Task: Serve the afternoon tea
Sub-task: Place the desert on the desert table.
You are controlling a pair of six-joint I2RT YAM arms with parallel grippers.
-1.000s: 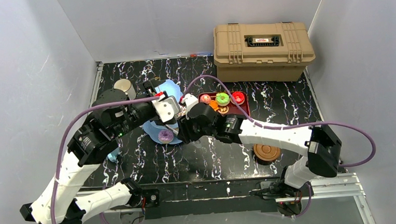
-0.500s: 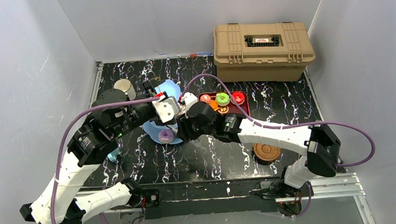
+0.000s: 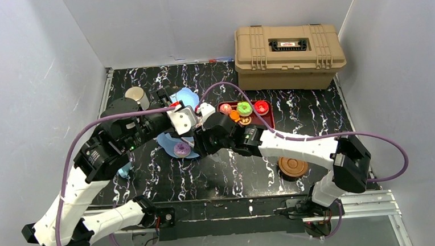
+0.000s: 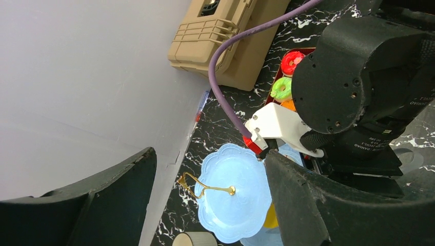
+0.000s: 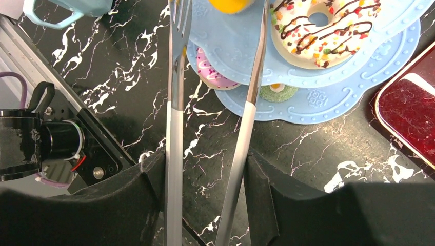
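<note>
At the right wrist, tongs (image 5: 173, 128) bracket a yellow cake (image 5: 228, 4) unseen overhead.

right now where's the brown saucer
In the top view the brown saucer sits on the table at its near right, just in front of the right arm's forearm, in line with the tan case at the back.

Pale grey walls (image 3: 30, 83) on three sides; black white-veined marble tabletop (image 3: 218, 174); even, soft light.
</note>
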